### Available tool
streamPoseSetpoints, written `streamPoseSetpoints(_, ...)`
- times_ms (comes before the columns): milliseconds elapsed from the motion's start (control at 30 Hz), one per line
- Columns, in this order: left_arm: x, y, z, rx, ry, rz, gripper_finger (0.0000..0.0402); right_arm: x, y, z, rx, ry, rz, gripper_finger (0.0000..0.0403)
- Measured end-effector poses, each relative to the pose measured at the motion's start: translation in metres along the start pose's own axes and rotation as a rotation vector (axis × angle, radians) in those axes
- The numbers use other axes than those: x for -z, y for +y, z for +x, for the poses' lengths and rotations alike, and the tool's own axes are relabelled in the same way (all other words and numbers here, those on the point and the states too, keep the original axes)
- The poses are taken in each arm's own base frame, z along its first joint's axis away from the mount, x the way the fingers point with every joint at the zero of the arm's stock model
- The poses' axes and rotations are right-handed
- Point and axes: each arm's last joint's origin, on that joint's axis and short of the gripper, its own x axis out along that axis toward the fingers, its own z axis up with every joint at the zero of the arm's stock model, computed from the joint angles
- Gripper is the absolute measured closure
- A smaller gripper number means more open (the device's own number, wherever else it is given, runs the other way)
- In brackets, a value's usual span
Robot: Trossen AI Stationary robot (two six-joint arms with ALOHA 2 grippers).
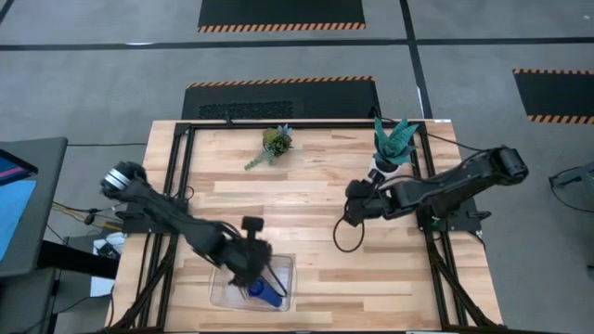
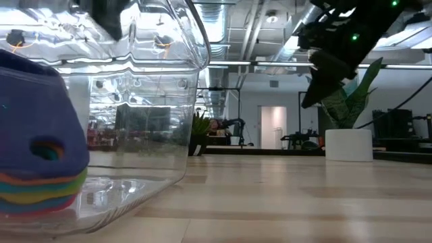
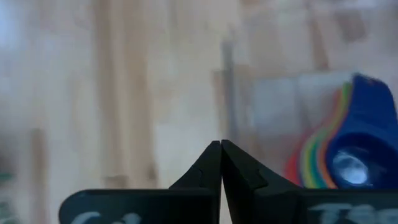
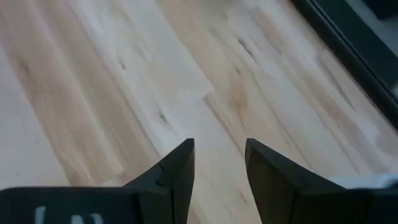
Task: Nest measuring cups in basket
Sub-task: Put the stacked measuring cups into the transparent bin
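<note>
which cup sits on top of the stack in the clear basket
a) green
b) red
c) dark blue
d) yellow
c: in the low view a dark blue cup caps the stack of measuring cups, with the other colours showing only as thin edges beneath it, inside the basket.

Counts: 1 basket (image 1: 223, 289), lower left of the high view. 1 nested cup stack (image 2: 37, 158) inside it; dark blue on top, with red, orange, yellow, green and light blue rims showing below, exact cup total unclear. 2 plants (image 1: 272, 144) (image 1: 393, 141), upper centre and upper right. 2 arms.
</note>
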Motion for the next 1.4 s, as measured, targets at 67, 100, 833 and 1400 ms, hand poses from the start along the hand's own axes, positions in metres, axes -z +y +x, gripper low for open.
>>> streamPoseSetpoints(67, -0.006, -0.01, 0.011, 0.043, 0.061, 0.004, 0.0402, 0.003, 0.002, 0.001, -0.003, 0.003, -0.029, 0.024)
streamPoseSetpoints(100, -0.011, -0.015, 0.014, 0.065, 0.064, -0.004, 0.0401, 0.004, 0.003, 0.002, -0.002, 0.006, -0.042, 0.024)
streamPoseSetpoints(833, -0.009, -0.079, 0.003, 0.18, 0.136, -0.247, 0.0401, 0.03, 0.037, 0.054, 0.062, 0.11, -0.101, 0.024)
streamPoseSetpoints(1400, 0.008, -0.08, 0.023, 0.19, 0.197, -0.286, 0.0401, 0.027, 0.038, 0.05, 0.042, 0.088, -0.095, 0.024)
